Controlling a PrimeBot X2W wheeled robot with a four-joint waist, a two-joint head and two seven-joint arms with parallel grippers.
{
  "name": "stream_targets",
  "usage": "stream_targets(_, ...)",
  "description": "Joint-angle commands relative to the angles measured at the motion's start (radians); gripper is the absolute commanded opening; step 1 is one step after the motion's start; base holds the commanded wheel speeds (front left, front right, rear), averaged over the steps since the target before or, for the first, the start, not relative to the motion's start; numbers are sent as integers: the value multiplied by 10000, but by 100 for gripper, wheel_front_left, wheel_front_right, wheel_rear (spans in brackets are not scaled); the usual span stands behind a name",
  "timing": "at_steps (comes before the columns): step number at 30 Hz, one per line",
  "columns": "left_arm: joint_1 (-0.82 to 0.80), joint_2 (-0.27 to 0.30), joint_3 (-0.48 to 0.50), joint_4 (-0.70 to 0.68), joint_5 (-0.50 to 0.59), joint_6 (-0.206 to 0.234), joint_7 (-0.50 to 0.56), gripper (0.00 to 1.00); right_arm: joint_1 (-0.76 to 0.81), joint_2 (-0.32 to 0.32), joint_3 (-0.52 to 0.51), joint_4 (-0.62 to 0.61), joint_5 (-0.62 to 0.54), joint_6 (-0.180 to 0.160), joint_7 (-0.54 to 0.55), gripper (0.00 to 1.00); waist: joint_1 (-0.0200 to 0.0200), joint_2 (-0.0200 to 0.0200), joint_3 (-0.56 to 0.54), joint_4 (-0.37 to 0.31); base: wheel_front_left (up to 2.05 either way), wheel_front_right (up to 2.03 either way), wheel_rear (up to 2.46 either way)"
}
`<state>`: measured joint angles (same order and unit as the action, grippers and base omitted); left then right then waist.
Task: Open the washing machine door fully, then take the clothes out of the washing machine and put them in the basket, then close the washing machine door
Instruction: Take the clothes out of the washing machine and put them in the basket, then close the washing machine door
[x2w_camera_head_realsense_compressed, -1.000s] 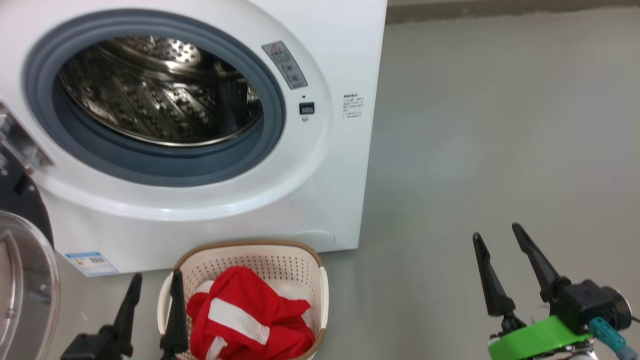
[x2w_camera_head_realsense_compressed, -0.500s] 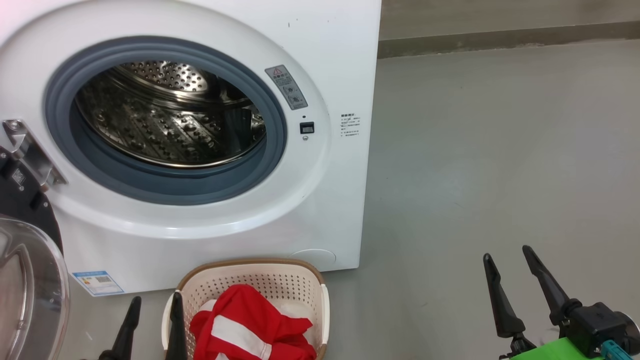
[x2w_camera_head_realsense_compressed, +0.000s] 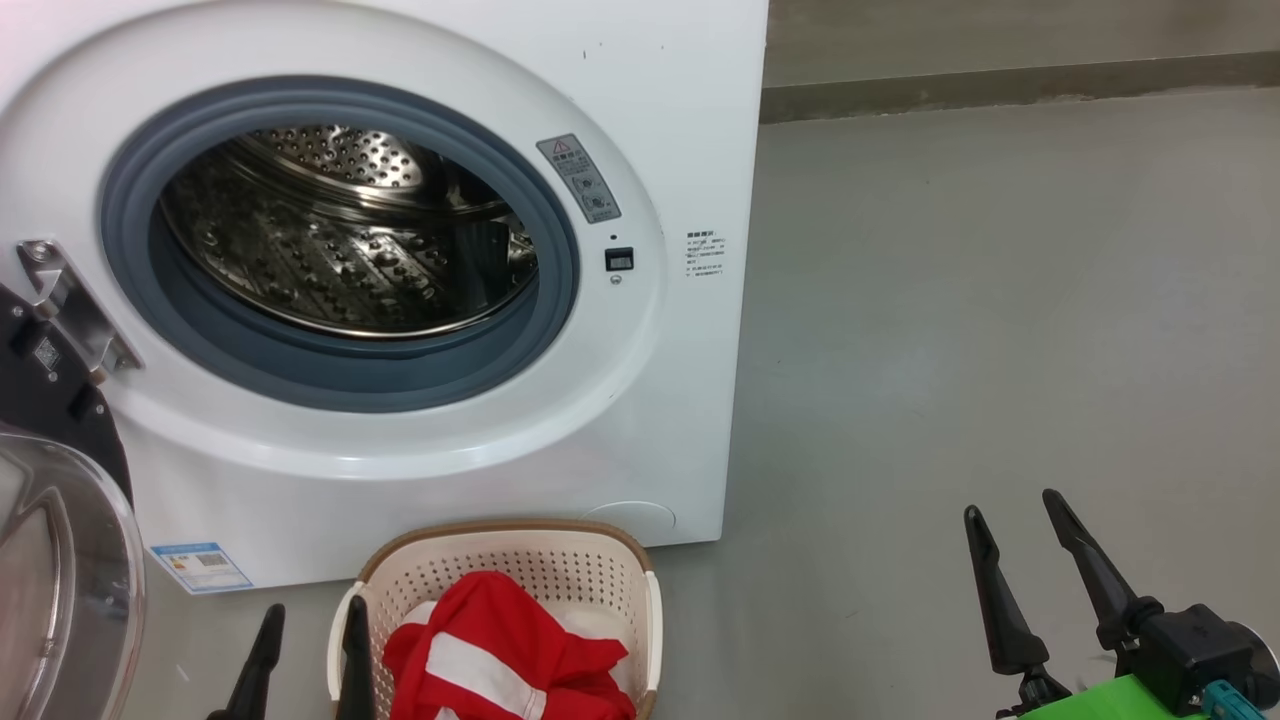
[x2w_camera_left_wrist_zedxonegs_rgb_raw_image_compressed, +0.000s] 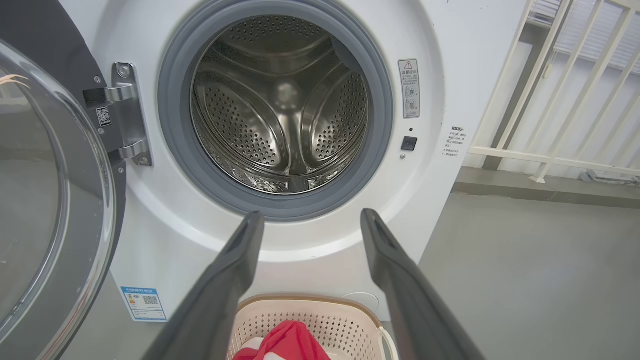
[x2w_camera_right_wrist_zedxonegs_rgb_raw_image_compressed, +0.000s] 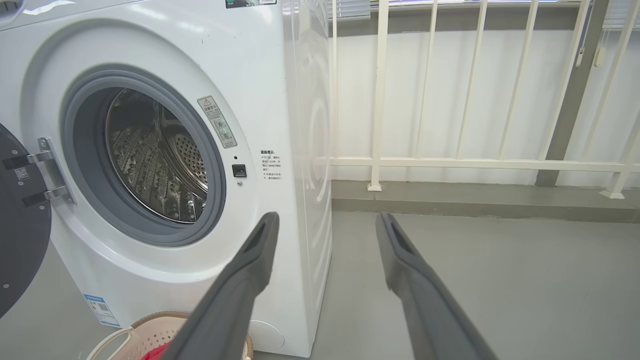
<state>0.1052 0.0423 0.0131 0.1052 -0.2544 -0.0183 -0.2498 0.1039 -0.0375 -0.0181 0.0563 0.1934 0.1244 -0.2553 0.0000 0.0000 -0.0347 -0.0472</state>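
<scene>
The white washing machine (x2w_camera_head_realsense_compressed: 640, 400) stands with its steel drum (x2w_camera_head_realsense_compressed: 340, 240) bare of clothes. Its door (x2w_camera_head_realsense_compressed: 60, 570) hangs swung open at the left, glass bowl (x2w_camera_left_wrist_zedxonegs_rgb_raw_image_compressed: 45, 190) facing out. The red clothes (x2w_camera_head_realsense_compressed: 500, 655) with white stripes lie in the cream basket (x2w_camera_head_realsense_compressed: 510, 535) on the floor before the machine. My left gripper (x2w_camera_head_realsense_compressed: 312, 625) is open, low at the basket's left rim, holding nothing; the wrist view shows its fingers (x2w_camera_left_wrist_zedxonegs_rgb_raw_image_compressed: 230, 280) spread above the basket (x2w_camera_left_wrist_zedxonegs_rgb_raw_image_compressed: 310, 312). My right gripper (x2w_camera_head_realsense_compressed: 1008, 505) is open over bare floor at the right, apart from everything.
Grey floor (x2w_camera_head_realsense_compressed: 1000, 300) stretches to the machine's right. A white railing (x2w_camera_right_wrist_zedxonegs_rgb_raw_image_compressed: 475, 162) and a low curb (x2w_camera_right_wrist_zedxonegs_rgb_raw_image_compressed: 480, 200) run behind it. A metal hinge (x2w_camera_left_wrist_zedxonegs_rgb_raw_image_compressed: 122, 117) holds the door at the opening's left side.
The head camera has tilted up, so the whole picture slid down. Both grippers sit lower in the picture, both open as before. The clothes stay in the basket.
</scene>
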Motion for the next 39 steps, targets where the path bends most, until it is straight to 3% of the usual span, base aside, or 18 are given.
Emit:
stream_targets(1,-156,90,329,-223,145,-11,-120,100,-47,-127,250,-300,96,63,-65,100,0,0,11,9,0,0,0)
stream_targets(12,-167,89,326,-239,257,39,-120,100,-53,-127,221,-301,55,63,-65,100,0,0,76,136,-30,30,0)
stream_targets(27,-227,178,164,-288,448,-133,-120,100,-116,-127,277,-261,99,63,-65,100,0,0,160,185,-134,132,3)
stream_targets(39,-304,195,61,-260,556,-123,-120,100,-125,-127,288,-242,133,63,-65,100,0,0,159,220,-14,14,0)
